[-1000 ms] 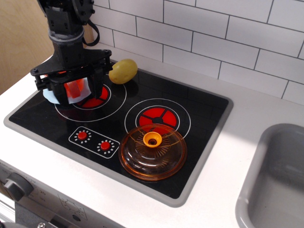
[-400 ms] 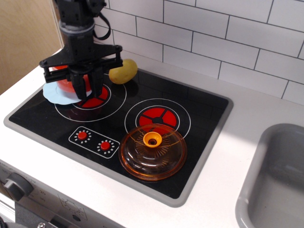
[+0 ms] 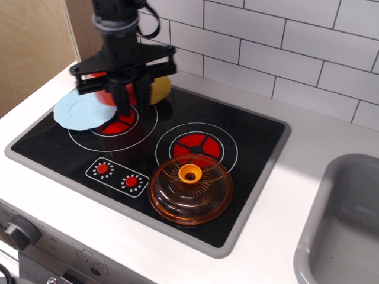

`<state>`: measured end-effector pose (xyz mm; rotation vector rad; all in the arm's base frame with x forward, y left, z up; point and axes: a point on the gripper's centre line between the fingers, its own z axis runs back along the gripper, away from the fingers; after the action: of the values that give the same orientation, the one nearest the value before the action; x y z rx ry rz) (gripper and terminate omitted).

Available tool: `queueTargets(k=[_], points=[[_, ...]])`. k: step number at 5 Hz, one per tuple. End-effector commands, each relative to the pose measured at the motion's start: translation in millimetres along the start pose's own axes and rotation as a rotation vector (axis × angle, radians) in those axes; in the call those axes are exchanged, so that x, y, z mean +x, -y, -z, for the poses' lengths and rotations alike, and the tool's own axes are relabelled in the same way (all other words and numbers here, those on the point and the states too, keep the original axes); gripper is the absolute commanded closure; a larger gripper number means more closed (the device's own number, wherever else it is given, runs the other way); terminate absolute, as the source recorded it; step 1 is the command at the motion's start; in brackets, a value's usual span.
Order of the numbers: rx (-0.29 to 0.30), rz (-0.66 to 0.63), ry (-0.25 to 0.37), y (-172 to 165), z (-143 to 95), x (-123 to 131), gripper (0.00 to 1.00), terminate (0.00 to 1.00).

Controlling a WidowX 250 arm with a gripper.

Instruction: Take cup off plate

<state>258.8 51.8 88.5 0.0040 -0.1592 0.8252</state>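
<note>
The tabletop (image 3: pixel 331 130) is white, with a black hob (image 3: pixel 249 154) set into its left half and a grey sink (image 3: pixel 349 225) at the right edge. On the hob near the front edge sits an orange lid (image 3: pixel 190 190).

The plate (image 3: pixel 77 111) lies bare at the hob's left edge, partly over the left burner (image 3: pixel 118 125). The gripper (image 3: pixel 129 97) hangs above that burner, just right of the plate, with the cup (image 3: pixel 109 96) showing as a red patch behind its fingers (image 3: pixel 125 100). The cup seems lifted clear of the plate, so the main step looks done. The fingers pinch the cup. A yellow toy (image 3: pixel 159 89) peeks out behind the gripper toward the back edge.

The risks from here, as I judge them: a weak or partial hold could let the cup slip and fall back onto the plate. The toy is close behind, so a move toward the back could knock it. Setting the cup down too far left would land it on the plate rim again.
</note>
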Motion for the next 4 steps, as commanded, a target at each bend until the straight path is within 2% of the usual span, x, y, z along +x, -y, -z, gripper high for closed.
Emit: queueTargets(k=[1,3,4], points=[[-0.091,0.107,0.025,18,-8,-40,1.0,0.0],[-0.107,0.13,-0.006,27,-3,-65,1.0,0.0],[-0.119,0.136,-0.002,30,1,-73,1.0,0.0]])
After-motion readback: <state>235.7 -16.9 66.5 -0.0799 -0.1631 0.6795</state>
